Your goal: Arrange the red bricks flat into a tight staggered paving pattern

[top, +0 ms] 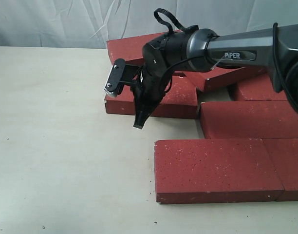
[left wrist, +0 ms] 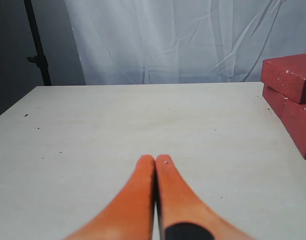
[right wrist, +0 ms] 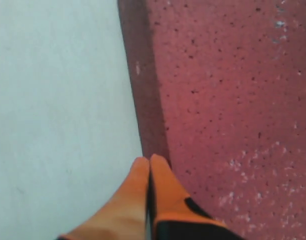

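Reaching in from the right side of the exterior view, a black arm (top: 236, 48) hides part of the red bricks (top: 251, 119) near the top middle. The bricks lie on a pale table (top: 56, 146), some at the back tilted on others, and fill the right half of the frame. The front brick (top: 217, 168) has its long side running left to right. Small gaps show between some bricks farther back.

The right claw (top: 139, 124) points down, right beside the left end of a back brick. Its orange fingers (right wrist: 138, 185) are pressed together and hold nothing. The left claw (left wrist: 155, 165) is also pinched tight and empty, over bare table. Near it, one brick lies on top of another. A white curtain (left wrist: 168, 40) hangs behind, with a black stand (left wrist: 38, 55) beside it.
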`<state>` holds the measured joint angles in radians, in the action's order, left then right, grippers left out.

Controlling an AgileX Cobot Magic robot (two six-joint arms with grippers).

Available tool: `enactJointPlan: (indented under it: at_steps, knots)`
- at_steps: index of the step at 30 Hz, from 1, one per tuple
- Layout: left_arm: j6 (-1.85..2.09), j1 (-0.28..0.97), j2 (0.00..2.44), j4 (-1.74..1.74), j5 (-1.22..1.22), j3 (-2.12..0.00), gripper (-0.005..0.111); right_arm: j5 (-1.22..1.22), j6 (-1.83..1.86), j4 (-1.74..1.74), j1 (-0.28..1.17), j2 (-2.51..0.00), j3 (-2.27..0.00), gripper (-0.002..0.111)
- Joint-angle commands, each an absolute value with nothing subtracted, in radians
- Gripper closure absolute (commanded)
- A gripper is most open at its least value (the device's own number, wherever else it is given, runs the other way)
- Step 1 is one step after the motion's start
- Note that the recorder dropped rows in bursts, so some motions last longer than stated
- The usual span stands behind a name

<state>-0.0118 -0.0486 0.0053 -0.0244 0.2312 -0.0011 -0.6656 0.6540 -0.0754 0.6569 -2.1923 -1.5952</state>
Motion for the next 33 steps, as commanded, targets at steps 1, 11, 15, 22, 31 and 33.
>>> enactJointPlan:
  at_steps: [1, 11, 15, 22, 31, 33]
  knots:
    - [-0.017, -0.049, 0.0, -0.027, 0.225, 0.0, 0.106, -0.635, 0.654, -0.111, 0.64, -2.191, -1.601, 0.109]
    - [-0.017, -0.049, 0.0, -0.027, 0.225, 0.0, 0.106, -0.665, 0.654, -0.16, 0.627, -2.189, -1.601, 0.109]
    - [-0.017, -0.049, 0.0, -0.027, 0.225, 0.0, 0.106, -0.706, 0.693, -0.091, 0.631, -2.163, -1.601, 0.109]
    - [-0.017, -0.049, 0.0, -0.027, 0.225, 0.0, 0.106, -0.807, 0.849, 0.103, 0.635, -2.05, -1.601, 0.109]
    - [-0.017, -0.049, 0.0, -0.027, 0.225, 0.0, 0.106, -0.682, 1.01, 0.777, 0.681, -2.067, -1.606, 0.109]
    - [-0.017, -0.049, 0.0, -0.027, 0.225, 0.0, 0.106, -0.666, 0.91, 0.776, 0.698, -2.117, -1.654, 0.109]
